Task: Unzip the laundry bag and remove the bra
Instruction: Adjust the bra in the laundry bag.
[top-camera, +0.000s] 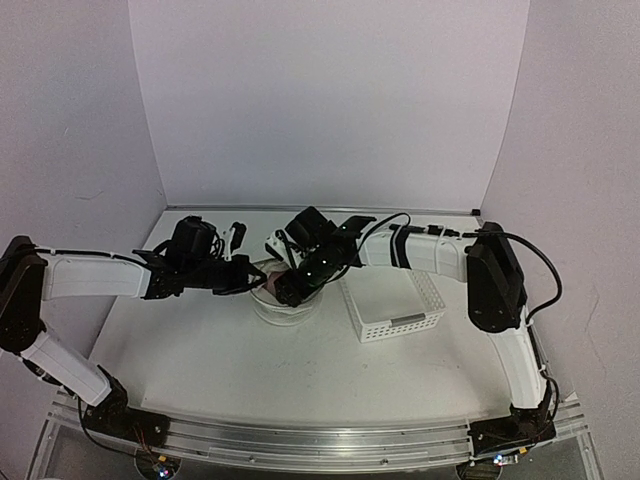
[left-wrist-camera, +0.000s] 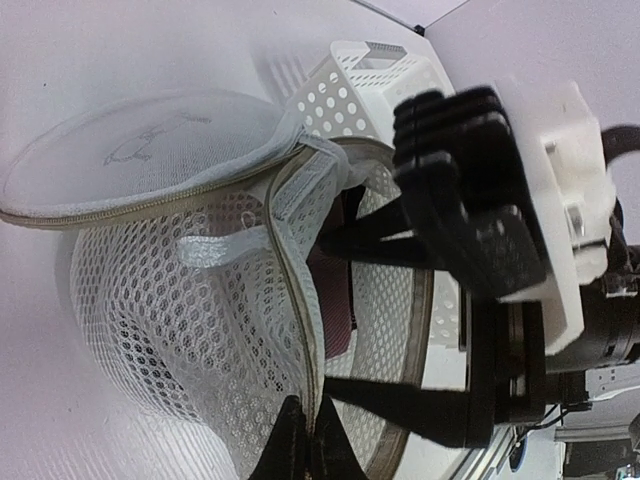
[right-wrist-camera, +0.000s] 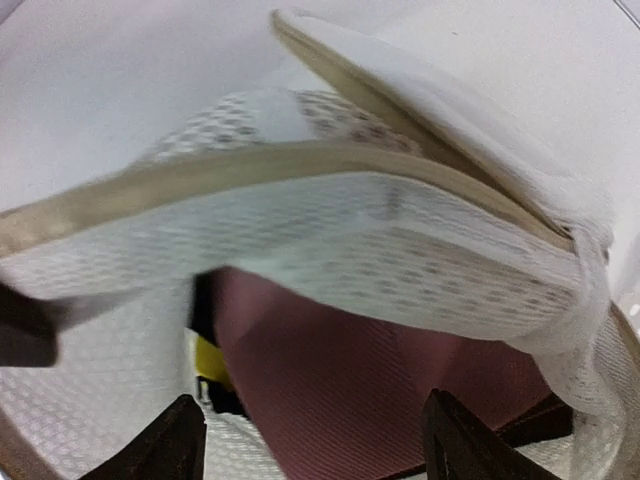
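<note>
A: What was the laundry bag (left-wrist-camera: 180, 300) made of?
B: White open-mesh cloth, beige zip tape. Inside it the bra (right-wrist-camera: 330, 380) looked matt, ribbed pinkish fabric; beside it, the basket (left-wrist-camera: 340, 95) was smooth plastic.

Even diffuse light; soft shadows; mild glare; wrist views blurred near lens; overhead slightly grainy.
</note>
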